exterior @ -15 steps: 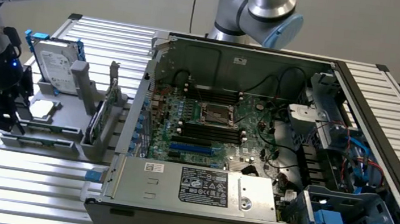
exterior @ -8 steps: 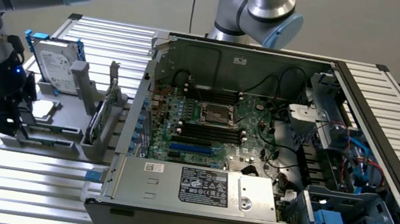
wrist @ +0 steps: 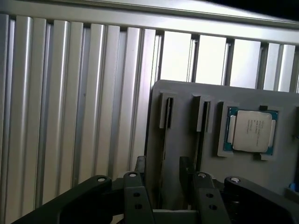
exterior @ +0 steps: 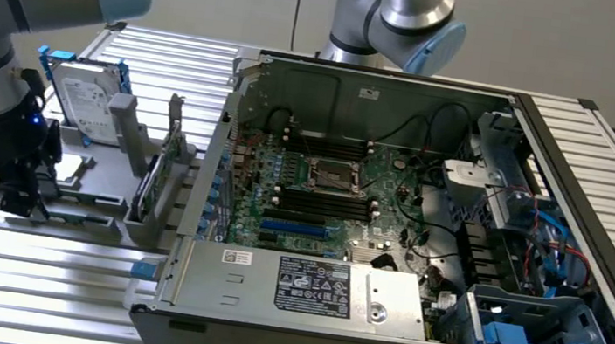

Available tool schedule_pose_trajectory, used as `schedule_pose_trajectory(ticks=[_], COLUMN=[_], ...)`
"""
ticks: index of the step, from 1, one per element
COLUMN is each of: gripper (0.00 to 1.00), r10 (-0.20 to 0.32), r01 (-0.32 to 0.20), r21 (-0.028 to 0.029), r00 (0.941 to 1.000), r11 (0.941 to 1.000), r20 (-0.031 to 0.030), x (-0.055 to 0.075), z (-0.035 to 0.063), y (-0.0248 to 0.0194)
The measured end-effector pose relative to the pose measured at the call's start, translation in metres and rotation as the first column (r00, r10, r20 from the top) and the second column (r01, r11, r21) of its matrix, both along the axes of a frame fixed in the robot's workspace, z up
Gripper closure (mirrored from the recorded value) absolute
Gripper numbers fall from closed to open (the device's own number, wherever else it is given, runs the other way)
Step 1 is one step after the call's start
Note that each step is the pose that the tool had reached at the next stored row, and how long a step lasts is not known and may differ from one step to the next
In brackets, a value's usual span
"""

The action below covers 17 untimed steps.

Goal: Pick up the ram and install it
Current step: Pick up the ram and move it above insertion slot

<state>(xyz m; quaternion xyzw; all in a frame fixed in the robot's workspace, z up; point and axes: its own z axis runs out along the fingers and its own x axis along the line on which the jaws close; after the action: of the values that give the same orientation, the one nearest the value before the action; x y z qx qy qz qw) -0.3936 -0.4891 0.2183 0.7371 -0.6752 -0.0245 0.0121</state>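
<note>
The ram [wrist: 164, 135] stands on edge in a slot of a grey holder plate [wrist: 182, 95], seen as a thin dark strip. My gripper [wrist: 162, 169] is open, one finger on each side of that strip, and I cannot tell whether they touch it. A second thin dark strip [wrist: 202, 135] sits in the neighbouring slot. In the exterior view my gripper [exterior: 13, 199] hangs low over the left end of the grey holder [exterior: 91, 218], left of the open computer case [exterior: 302, 312]. Black memory slots [exterior: 322, 200] lie on the motherboard beside the processor socket [exterior: 331, 175].
A small square silver chip [wrist: 252, 130] rests in a pocket beside the slots. A silver hard drive with blue brackets [exterior: 87, 101] stands behind the holder, and upright grey posts [exterior: 170, 146] rise at its right end. A second robot arm [exterior: 403, 17] stands behind the case.
</note>
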Motion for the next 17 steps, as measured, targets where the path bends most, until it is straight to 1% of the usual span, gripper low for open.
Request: schedule_pose_trajectory(ticks=[9,13,17], gripper=[0.58,0.58,0.58], r10=[0.000,0.000,0.000], r01=[0.000,0.000,0.000], r21=[0.0000,0.0001,0.0013], r00=[1.0000,1.0000,1.0000], r11=[1.0000,1.0000,1.0000], r20=[-0.0001,-0.0001,-0.0002], x=[0.002,0.004,0.004], z=[-0.0149,-0.0177,-0.0197], y=[0.0000,-0.0001,-0.0001])
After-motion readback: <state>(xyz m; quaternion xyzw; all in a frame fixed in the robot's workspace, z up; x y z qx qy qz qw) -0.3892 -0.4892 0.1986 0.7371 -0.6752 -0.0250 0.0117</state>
